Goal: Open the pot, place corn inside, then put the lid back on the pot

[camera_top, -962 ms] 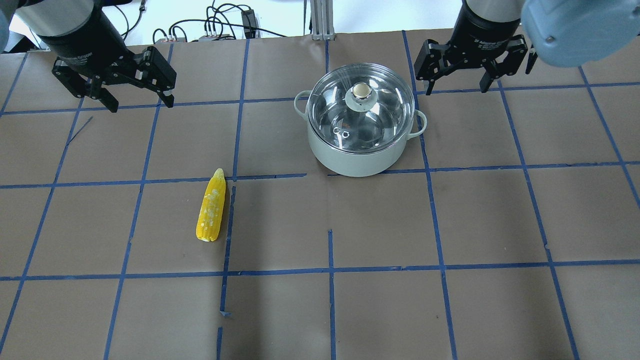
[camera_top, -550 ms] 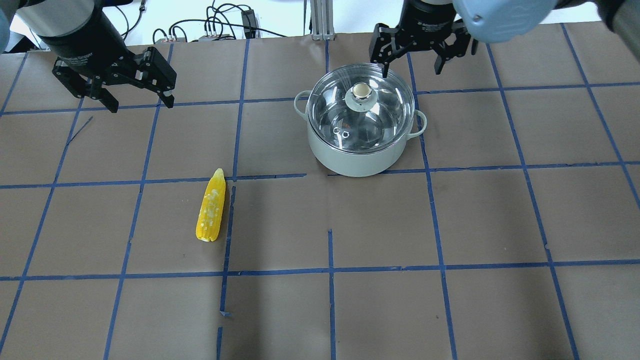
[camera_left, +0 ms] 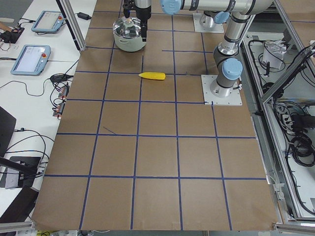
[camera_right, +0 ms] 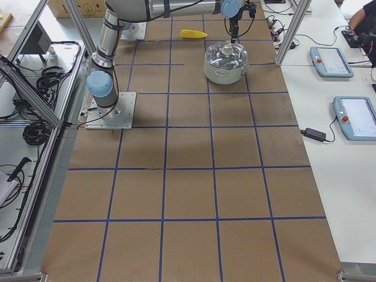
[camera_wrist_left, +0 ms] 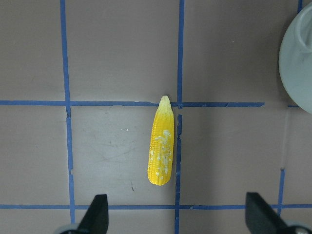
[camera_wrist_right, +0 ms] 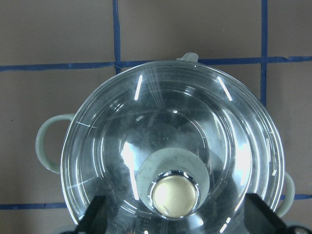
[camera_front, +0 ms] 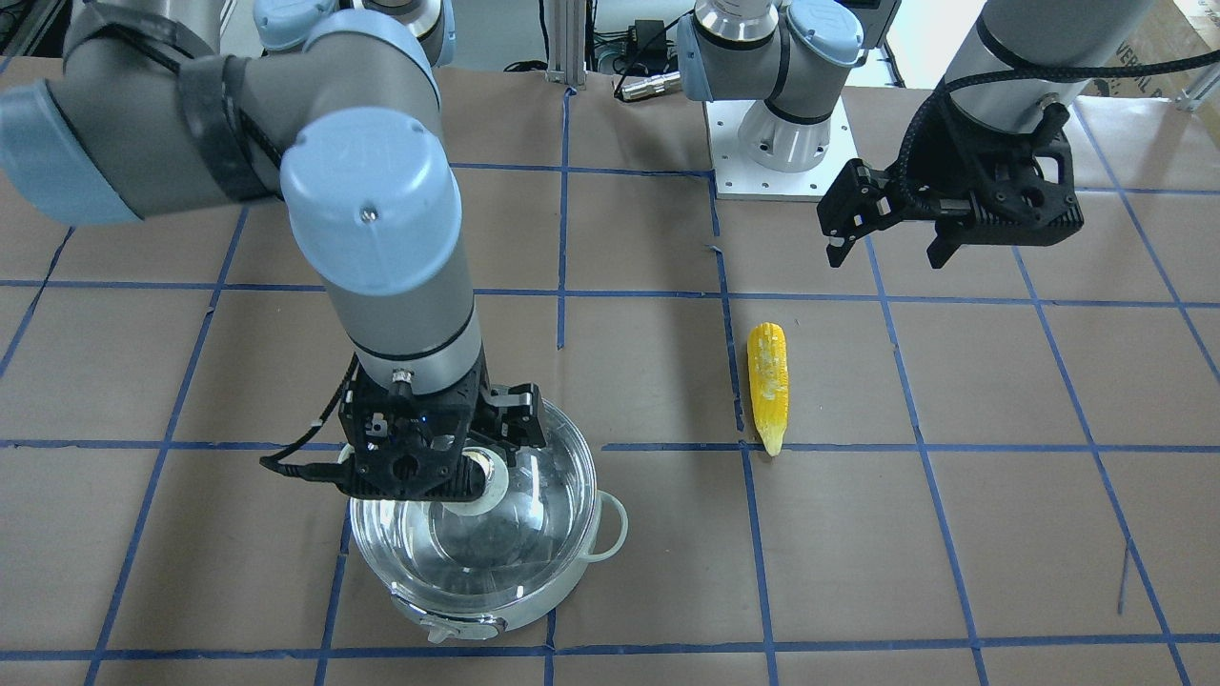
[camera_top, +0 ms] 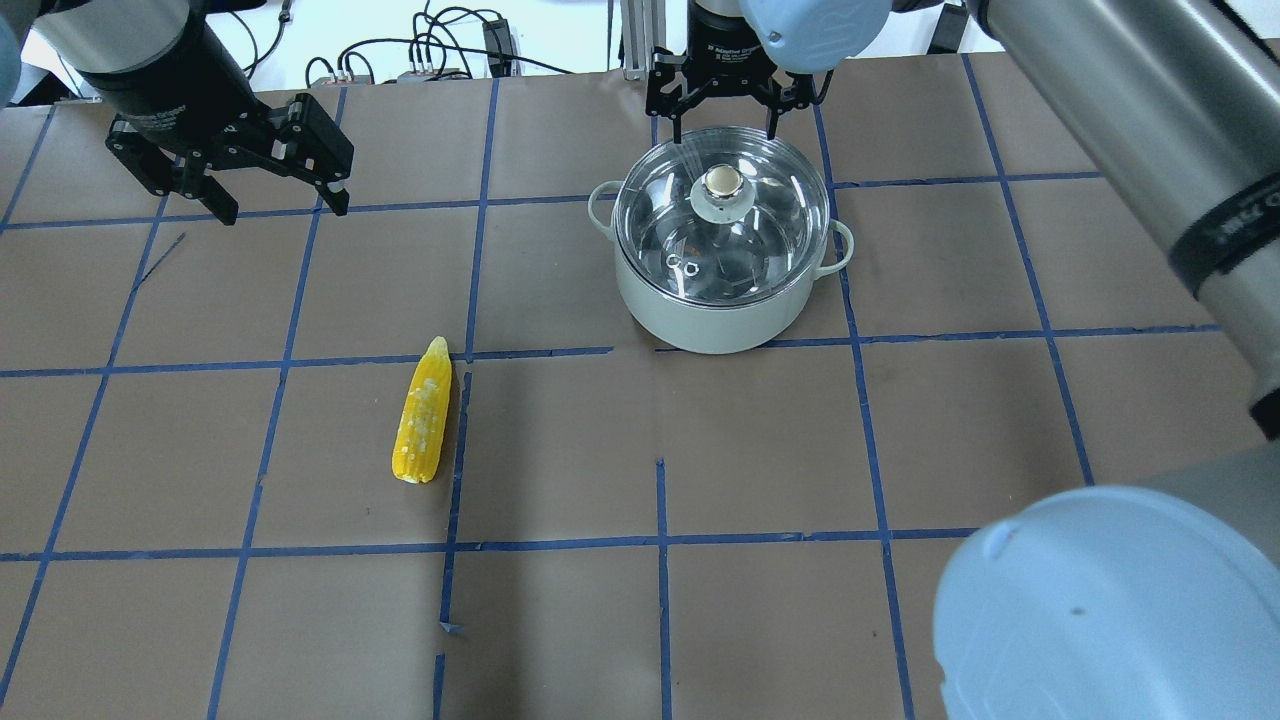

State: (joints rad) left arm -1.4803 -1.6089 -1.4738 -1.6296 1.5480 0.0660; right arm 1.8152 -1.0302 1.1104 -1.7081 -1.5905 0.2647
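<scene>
The pot (camera_top: 715,320) stands at the table's far centre, its glass lid (camera_top: 760,235) on it with the beige knob (camera_top: 722,182) in the middle. It also shows in the front view (camera_front: 572,562) and the right wrist view (camera_wrist_right: 48,146). My right gripper (camera_top: 723,122) is open and hovers above the pot, over its far rim; in the right wrist view the knob (camera_wrist_right: 175,196) lies between the fingertips, lower in view. The yellow corn (camera_top: 423,412) lies on the table to the left. My left gripper (camera_top: 278,205) is open and empty, high at the far left, apart from the corn (camera_wrist_left: 161,150).
Brown paper with a blue tape grid (camera_top: 660,540) covers the table. Cables and a rail post (camera_top: 640,40) sit past the far edge. My right arm's elbow (camera_top: 1110,610) fills the overhead view's lower right corner.
My right gripper has swung left from beside the pot's right to above its far rim, staying open. The left arm, corn, pot and lid have not moved.
</scene>
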